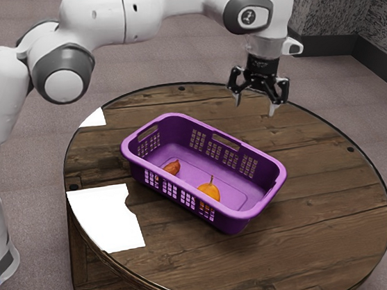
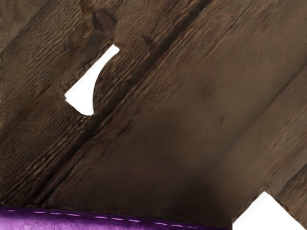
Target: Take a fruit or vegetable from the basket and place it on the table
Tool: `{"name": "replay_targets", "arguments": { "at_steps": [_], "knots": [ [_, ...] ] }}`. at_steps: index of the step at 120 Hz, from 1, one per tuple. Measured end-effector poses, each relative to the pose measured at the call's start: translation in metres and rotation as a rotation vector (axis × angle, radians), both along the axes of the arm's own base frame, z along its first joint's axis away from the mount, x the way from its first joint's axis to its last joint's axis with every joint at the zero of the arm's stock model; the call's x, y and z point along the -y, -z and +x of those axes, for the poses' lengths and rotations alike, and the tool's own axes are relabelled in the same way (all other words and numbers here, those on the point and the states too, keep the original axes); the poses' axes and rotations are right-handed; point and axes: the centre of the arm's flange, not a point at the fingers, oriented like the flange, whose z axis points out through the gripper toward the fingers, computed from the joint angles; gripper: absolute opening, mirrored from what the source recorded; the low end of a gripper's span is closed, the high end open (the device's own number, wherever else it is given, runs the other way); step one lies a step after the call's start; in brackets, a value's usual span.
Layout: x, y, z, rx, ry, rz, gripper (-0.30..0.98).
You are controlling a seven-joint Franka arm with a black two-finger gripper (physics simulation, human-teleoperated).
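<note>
Gripper [image 1: 255, 105]: jaws released, nothing between; raised beyond the basket, probably for rim clearance.
Basket [image 1: 269, 194]: upright on table [image 1: 325, 193], walls penning the produce.
Orange fruit [image 1: 210, 189]: on basket floor, stem up (likelier pick).
Reddish piece [image 1: 173, 167]: inside, apart from it.

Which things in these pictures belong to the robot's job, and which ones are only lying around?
For the job:
basket
orange fruit, in the basket
reddish fruit, also inside
table, where one should go
fingers, open, empty

Only lying around:
big white patch on the table
small white patch near its edge
</note>
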Motion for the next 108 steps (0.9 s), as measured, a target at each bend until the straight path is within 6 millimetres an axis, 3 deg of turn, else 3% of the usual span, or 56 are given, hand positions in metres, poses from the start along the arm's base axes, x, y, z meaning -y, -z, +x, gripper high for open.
{"name": "replay_targets", "arguments": {
  "at_steps": [16, 28, 52, 69, 76, 89, 108],
  "knots": [
    [0.031, 0.01, -0.001, -0.038, -0.125, 0.055, 0.69],
    [0.029, 0.024, 0.0, -0.072, -0.232, 0.088, 0.69],
    [0.03, 0.027, -0.01, -0.121, -0.391, 0.135, 0.69],
    [0.039, 0.047, -0.015, -0.168, -0.46, 0.16, 0.69],
    [0.043, 0.059, -0.04, -0.192, -0.478, 0.167, 0.69],
    [0.042, 0.058, -0.094, -0.139, -0.524, 0.146, 0.69],
    [0.042, 0.062, -0.131, -0.018, -0.587, 0.094, 0.69]
  ]
}}
